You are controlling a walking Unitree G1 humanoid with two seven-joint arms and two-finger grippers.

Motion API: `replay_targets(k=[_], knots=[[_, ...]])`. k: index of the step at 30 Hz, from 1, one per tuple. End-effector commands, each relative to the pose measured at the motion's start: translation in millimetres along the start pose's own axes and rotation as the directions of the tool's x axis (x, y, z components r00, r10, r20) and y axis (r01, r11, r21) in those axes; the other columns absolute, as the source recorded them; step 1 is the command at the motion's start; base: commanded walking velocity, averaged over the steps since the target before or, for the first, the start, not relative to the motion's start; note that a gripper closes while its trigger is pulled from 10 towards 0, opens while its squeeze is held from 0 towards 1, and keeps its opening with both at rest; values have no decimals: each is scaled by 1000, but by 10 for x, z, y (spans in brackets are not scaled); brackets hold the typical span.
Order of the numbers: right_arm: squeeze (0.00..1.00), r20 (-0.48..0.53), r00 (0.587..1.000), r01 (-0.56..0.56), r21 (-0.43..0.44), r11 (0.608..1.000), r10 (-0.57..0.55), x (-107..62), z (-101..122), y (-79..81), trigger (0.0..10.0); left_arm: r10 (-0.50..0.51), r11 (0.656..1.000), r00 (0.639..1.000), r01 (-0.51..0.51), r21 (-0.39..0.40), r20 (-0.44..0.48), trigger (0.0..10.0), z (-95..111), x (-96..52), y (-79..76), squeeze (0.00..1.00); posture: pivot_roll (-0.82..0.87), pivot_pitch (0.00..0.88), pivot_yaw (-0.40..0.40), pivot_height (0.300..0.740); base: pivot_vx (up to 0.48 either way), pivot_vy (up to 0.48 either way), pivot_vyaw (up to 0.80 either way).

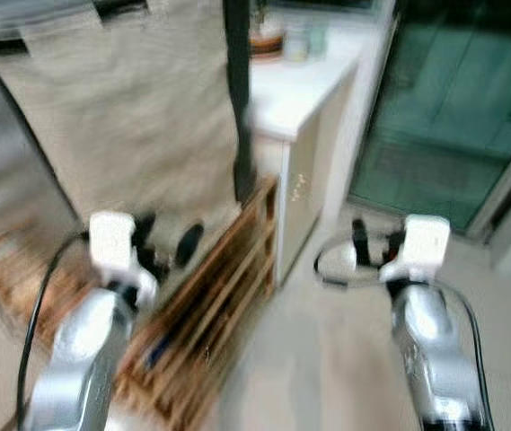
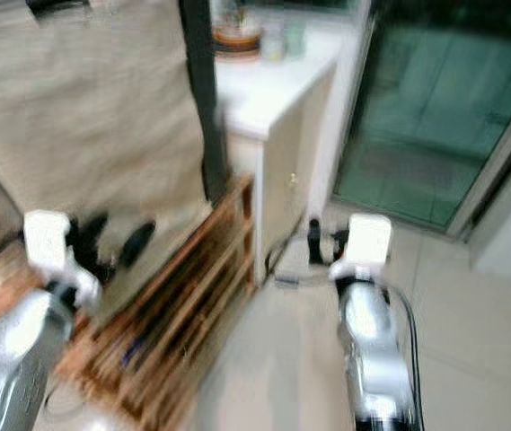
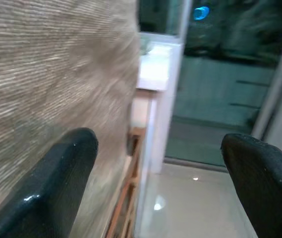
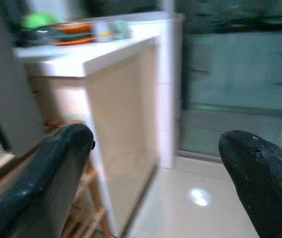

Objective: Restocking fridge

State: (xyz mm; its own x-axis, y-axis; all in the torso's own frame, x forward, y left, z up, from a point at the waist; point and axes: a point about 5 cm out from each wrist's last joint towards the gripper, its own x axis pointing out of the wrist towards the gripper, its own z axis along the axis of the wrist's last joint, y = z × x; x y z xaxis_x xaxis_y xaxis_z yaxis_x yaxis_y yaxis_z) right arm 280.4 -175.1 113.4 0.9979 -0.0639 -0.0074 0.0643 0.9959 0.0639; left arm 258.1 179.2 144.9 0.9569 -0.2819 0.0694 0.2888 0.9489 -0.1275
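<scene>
The head views are blurred. My left gripper [image 1: 167, 241] is held out in front of a big beige woven cloth panel [image 1: 129, 117], open with nothing between its fingers. In the left wrist view the left gripper [image 3: 160, 188] spreads wide beside that cloth [image 3: 46, 74]. My right gripper [image 1: 376, 247] is raised over the pale tiled floor [image 1: 327, 359] near a white counter [image 1: 300, 90], also open and empty. The right wrist view has the right gripper [image 4: 153, 183] facing the counter's side panel [image 4: 121, 129]. A grey metallic surface [image 1: 4, 180] stands at the far left; I cannot tell what it is.
A slatted wooden rack [image 1: 210, 314] lies on the floor below the cloth, against the counter's side. Bowls and small containers [image 4: 66, 32] sit on the counter top. A dark glass sliding door [image 1: 444, 117] stands to the right, beyond the tiled floor.
</scene>
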Motion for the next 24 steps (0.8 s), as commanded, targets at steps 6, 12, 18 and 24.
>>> replay_targets(k=[6, 12, 18, 24], knots=[[0, 10, 997, -74, 1, 997, 74, 61, 54, 120, 10000, -14, 1000, 1000, 14, -9, 21, 10000, 29, 5, -62, 0, -115, 0, 66, 740, -233, 0, 0], [0, 40, 992, -121, -13, 993, 121, 143, 139, 196, 10000, -3, 1000, 999, 3, -3, 40, 10000, 66, 43, -80, 0, -113, 0, 65, 740, -99, 0, 0], [0, 56, 986, -157, -8, 988, 157, 204, 214, 211, 10000, 5, 1000, 998, -5, -7, 65, 10000, 128, -58, 12, 0, -105, 0, 60, 740, 0, 0, 0], [0, 38, 983, -181, -5, 984, 181, 222, 187, 230, 10000, 195, 980, 975, -197, 13, 109, 10000, 278, -11, 337, 0, -87, 0, 37, 740, 0, 0, 0]])
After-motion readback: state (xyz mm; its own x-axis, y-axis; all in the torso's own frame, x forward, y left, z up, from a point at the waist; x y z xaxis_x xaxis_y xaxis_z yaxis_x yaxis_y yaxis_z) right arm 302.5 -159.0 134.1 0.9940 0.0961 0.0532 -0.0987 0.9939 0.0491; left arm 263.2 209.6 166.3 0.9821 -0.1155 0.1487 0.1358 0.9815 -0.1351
